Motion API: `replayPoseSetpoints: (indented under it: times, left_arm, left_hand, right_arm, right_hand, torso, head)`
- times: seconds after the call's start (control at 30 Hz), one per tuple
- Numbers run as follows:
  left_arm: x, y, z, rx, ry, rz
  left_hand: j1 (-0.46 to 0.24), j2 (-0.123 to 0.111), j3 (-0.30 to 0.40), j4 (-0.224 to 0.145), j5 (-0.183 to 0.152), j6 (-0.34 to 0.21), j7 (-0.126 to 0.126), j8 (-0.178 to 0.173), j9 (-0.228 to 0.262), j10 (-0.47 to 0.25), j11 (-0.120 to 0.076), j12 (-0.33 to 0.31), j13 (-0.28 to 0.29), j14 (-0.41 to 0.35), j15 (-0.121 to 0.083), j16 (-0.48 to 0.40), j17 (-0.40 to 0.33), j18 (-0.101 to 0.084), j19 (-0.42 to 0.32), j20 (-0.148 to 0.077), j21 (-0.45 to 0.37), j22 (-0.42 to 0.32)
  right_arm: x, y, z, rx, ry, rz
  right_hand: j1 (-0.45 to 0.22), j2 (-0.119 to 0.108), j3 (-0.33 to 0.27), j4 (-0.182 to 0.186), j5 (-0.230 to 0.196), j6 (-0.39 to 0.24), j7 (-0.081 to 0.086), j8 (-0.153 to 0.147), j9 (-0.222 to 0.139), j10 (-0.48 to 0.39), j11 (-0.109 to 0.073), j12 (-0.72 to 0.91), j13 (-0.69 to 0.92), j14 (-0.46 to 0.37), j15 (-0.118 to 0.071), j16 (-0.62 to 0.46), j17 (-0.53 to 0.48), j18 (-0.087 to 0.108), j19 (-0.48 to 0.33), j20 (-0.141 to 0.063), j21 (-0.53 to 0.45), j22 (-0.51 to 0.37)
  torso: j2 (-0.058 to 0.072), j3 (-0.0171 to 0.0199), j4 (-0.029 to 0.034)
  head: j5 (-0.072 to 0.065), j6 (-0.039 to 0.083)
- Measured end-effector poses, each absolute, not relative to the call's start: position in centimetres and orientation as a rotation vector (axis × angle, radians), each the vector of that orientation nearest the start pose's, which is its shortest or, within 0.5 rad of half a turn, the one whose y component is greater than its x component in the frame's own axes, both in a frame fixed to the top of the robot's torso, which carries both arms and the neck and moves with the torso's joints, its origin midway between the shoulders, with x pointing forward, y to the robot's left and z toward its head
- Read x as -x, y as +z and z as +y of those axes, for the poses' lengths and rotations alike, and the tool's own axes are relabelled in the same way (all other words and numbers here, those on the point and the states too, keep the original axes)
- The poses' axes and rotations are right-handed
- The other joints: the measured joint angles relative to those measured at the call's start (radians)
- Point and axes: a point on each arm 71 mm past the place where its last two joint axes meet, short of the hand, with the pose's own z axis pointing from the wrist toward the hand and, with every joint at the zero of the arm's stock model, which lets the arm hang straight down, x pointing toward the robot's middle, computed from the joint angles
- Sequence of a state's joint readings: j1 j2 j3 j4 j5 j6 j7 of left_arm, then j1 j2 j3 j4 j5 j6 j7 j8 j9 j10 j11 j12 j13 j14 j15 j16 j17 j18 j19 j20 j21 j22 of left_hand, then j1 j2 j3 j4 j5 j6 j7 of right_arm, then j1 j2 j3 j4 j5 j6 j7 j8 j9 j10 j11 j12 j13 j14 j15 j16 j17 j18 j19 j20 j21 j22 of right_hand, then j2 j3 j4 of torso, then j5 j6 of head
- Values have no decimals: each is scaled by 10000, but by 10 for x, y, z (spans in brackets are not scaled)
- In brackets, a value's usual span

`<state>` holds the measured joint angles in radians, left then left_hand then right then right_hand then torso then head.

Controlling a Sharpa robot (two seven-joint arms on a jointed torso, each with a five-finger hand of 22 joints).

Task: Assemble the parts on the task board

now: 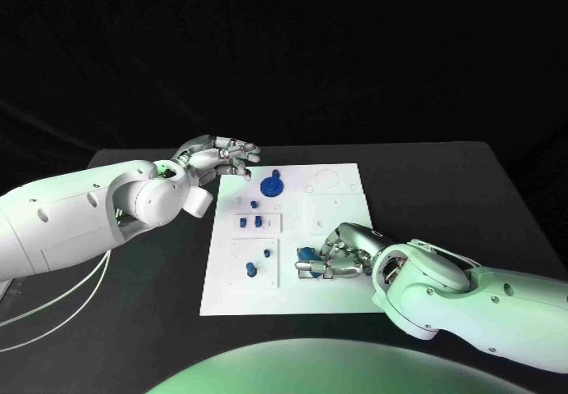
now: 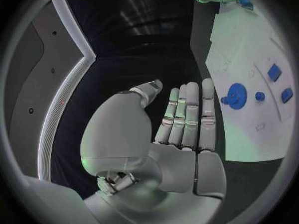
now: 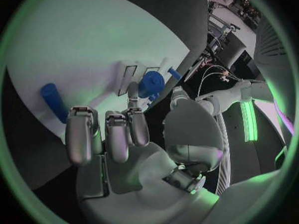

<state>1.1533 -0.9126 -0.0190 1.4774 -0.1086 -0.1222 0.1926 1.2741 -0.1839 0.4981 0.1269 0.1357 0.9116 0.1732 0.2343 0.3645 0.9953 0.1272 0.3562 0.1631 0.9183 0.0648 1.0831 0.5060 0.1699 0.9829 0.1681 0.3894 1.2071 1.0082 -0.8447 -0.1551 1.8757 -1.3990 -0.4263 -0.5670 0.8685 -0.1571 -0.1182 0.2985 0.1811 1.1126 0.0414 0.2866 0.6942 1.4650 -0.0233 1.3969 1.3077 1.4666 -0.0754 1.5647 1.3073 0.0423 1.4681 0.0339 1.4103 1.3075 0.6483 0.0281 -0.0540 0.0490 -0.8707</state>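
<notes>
The white task board (image 1: 231, 291) lies in the middle of the black table. A blue gear (image 1: 271, 185) stands near its far left corner, also seen in the left wrist view (image 2: 236, 93). Small blue parts (image 1: 249, 222) sit in recesses at the board's left, and another (image 1: 252, 268) lies nearer me. My right hand (image 1: 341, 253) hovers over the board's near middle, its fingers curled round a blue part (image 1: 310, 264). My left hand (image 1: 222, 156) hovers at the board's far left corner, fingers straight, holding nothing (image 2: 187, 119). A blue cylinder (image 3: 53, 100) lies beside the right hand's fingers (image 3: 106, 129).
The board's right half carries empty recesses and holes (image 1: 322, 209). Bare black table (image 1: 438, 189) surrounds the board on all sides. The left arm's white forearm (image 1: 83, 222) stretches over the table's left part.
</notes>
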Motion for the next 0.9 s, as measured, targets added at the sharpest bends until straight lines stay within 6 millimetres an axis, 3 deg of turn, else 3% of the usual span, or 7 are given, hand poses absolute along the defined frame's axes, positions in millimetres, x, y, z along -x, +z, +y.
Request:
replayPoseSetpoints:
  times: [0.2,0.4,0.7,0.83,0.9]
  left_arm:
    - [-484,-208,247,11285,-14592,16950]
    - [-484,-208,247,11284,-14590,17039]
    - [-484,-208,247,11271,-14598,17110]
    - [-483,-208,247,11271,-14590,17125]
    - [-483,-208,247,11270,-14589,17133]
  left_hand:
    - [0,0,-57,57,0,-75,0,0,11,-72,-3,-47,0,-162,52,-145,-13,0,0,0,-143,-54]
    - [0,0,-57,57,0,-75,0,0,11,-72,-3,-47,0,-162,52,-144,-20,-1,0,0,-147,-56]
    - [0,0,-57,57,0,-74,0,0,10,-71,-3,-47,0,-161,52,-145,-19,0,0,0,-147,-68]
    - [0,0,-57,56,0,-74,0,0,9,-71,-3,-47,0,-161,52,-145,-19,0,0,0,-147,-67]
    - [0,0,-57,57,0,-74,0,0,9,-72,-3,-47,0,-161,52,-145,-19,-1,0,0,-147,-67]
  right_arm:
    - [-349,-269,-137,-1267,6512,20214]
    - [-345,-265,-138,-1186,6952,20162]
    - [-343,-265,-134,-1066,7339,20238]
    - [-343,-265,-131,-1001,7481,20273]
    - [-344,-266,-131,-984,7471,20289]
  right_hand:
    - [589,632,-101,-8,621,89,-11,-1,98,0,0,481,4,0,0,0,0,12,0,0,206,-1]
    - [696,879,-101,-9,823,88,-11,-2,115,0,0,495,4,-37,-36,0,0,16,0,0,206,-1]
    - [789,972,-71,-38,923,87,-11,-2,124,0,0,494,2,-36,-36,0,0,18,0,1,243,-2]
    - [960,1143,-71,-38,1013,87,-12,-2,135,0,1,494,2,-36,-36,0,0,18,0,1,243,-2]
    - [1563,1176,-22,-87,1177,87,-12,-8,161,0,1,493,2,-22,-50,0,0,19,-6,-4,243,-2]
  torso:
    - [0,4,-1]
    - [0,4,-6]
    - [1,3,3]
    - [6,-1,7]
    - [8,-1,6]
  head:
    - [12,4]
    - [44,0]
    - [49,-1]
    - [25,-1]
    - [23,-3]
